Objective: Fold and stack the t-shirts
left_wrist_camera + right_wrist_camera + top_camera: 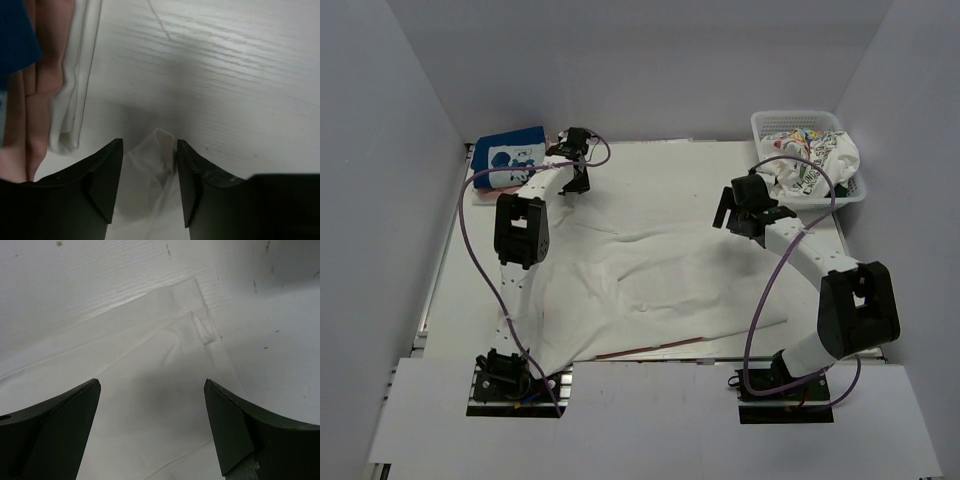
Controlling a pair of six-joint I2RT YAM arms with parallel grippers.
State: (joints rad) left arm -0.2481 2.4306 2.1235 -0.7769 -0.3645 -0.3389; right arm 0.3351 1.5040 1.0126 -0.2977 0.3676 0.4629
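Observation:
The large plain white t-shirt (660, 290) lies spread and wrinkled over most of the table. My left gripper (580, 183) is at its far left corner. In the left wrist view that gripper (149, 142) is partly open, and a raised corner of white cloth (150, 165) stands between the fingers, touching the right one. My right gripper (726, 216) hovers over the shirt's far right part. It is wide open (152, 385) above flat white cloth (150, 350), near a hemmed corner. The folded blue shirt (510, 155) lies at the far left on a pink one (35, 75).
A white mesh basket (770, 125) at the far right corner holds the white shirt with colourful prints (815, 160). A folded white layer (75, 75) lies beside the pink one. Bare table (225, 75) shows beyond the left gripper. Grey walls close in three sides.

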